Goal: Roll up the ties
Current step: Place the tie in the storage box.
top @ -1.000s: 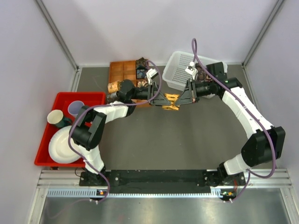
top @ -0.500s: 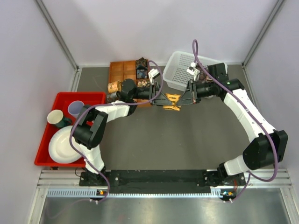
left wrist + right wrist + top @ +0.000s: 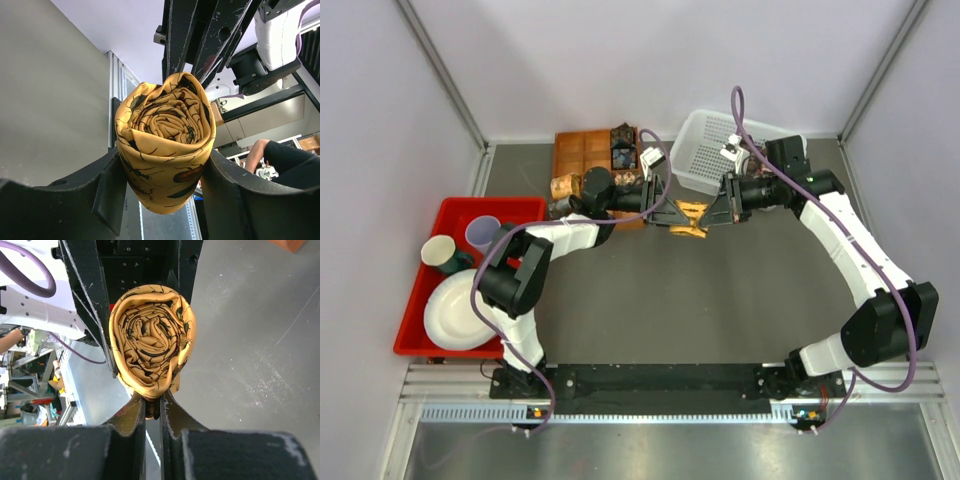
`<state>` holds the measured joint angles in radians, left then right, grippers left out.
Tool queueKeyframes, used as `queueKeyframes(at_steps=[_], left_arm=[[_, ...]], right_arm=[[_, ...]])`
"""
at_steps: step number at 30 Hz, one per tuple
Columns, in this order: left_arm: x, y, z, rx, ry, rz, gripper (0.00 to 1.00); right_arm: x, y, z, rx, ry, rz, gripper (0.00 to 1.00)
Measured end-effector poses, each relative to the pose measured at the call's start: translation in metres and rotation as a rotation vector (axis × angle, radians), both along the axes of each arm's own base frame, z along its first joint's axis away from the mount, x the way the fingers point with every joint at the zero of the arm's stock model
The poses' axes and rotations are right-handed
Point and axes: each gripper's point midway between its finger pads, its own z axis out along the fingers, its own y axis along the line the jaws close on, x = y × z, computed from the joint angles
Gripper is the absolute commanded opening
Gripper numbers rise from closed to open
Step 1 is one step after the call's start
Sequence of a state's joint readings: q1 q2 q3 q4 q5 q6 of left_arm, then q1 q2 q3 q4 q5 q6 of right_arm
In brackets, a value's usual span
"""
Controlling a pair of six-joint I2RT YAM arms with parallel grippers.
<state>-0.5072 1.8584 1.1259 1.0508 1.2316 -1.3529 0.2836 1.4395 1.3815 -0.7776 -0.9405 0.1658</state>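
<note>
Showing dark markings, the golden-yellow tie (image 3: 165,145) sits tightly rolled.

The top camera is looking down from above and behind both arms, taking in the whole bench (image 3: 720,320) from afar. Each wrist camera is looking along its own pincer at very close range: the one behind the left pincer (image 3: 162,160) is facing the right arm (image 3: 840,230), and the one behind the right pincer (image 3: 152,402) is facing the left arm (image 3: 560,235). All three are sharing the rolled golden-yellow tie (image 3: 687,218).

No readable text, label or number anywhere.
</note>
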Motion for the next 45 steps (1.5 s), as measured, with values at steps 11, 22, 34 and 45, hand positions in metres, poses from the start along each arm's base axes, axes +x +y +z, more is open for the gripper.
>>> queueKeyframes(at_steps=[11, 22, 34, 45], left_arm=[[0.002, -0.001, -0.006, 0.014, -0.008, 0.004, 0.00], [0.007, 0.011, -0.024, 0.104, -0.054, 0.043, 0.00], [0.073, 0.072, -0.019, 0.460, -0.641, 0.090, 0.00], [0.130, 0.186, -0.090, 0.950, -1.023, -0.151, 0.00]], right_arm=[[0.001, -0.002, -0.004, -0.027, -0.014, -0.006, 0.39], [0.008, -0.008, -0.013, -0.084, -0.048, -0.031, 0.88], [0.016, -0.020, -0.019, -0.166, -0.097, -0.079, 0.99], [0.025, -0.029, -0.020, -0.214, -0.137, -0.111, 0.99]])
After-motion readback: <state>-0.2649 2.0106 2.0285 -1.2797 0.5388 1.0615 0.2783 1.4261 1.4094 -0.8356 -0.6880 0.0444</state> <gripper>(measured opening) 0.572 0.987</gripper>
